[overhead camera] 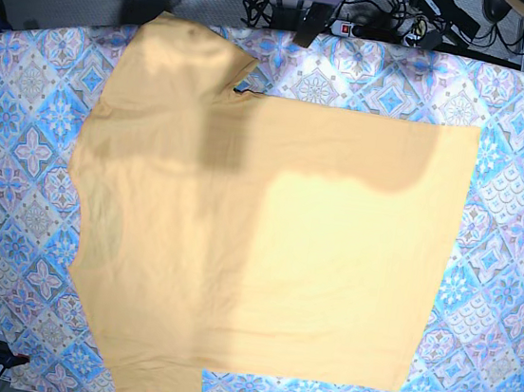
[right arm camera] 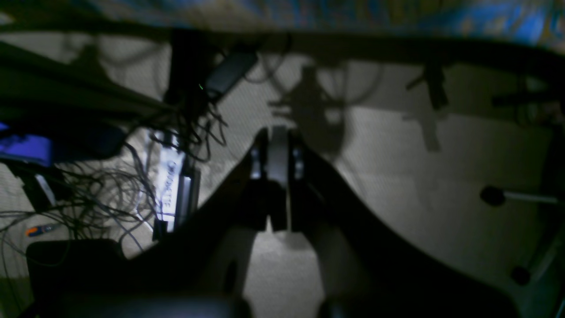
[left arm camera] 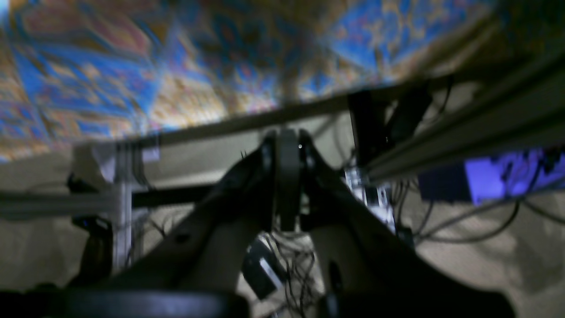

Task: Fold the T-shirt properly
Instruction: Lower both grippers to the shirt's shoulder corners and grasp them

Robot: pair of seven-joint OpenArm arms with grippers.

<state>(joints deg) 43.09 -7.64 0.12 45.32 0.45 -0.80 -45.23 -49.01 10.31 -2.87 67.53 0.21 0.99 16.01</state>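
Pale yellow-orange, the T-shirt [overhead camera: 256, 243] lies spread flat on the patterned cloth [overhead camera: 512, 188], both grippers [left arm camera: 288, 145] [right arm camera: 278, 132] closed on nothing off-table; a shallow pinch could snag the cloth beneath.

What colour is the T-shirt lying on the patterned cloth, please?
Plain pale yellow-orange T-shirt, no print; clearest in the base view.

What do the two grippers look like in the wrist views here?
Both look alike: the left gripper and right gripper each have two dark, nearly black fingers that widen toward the camera, with a paler grey strip between the tips. No markings or sleeves are visible, and the blur hides finer detail.
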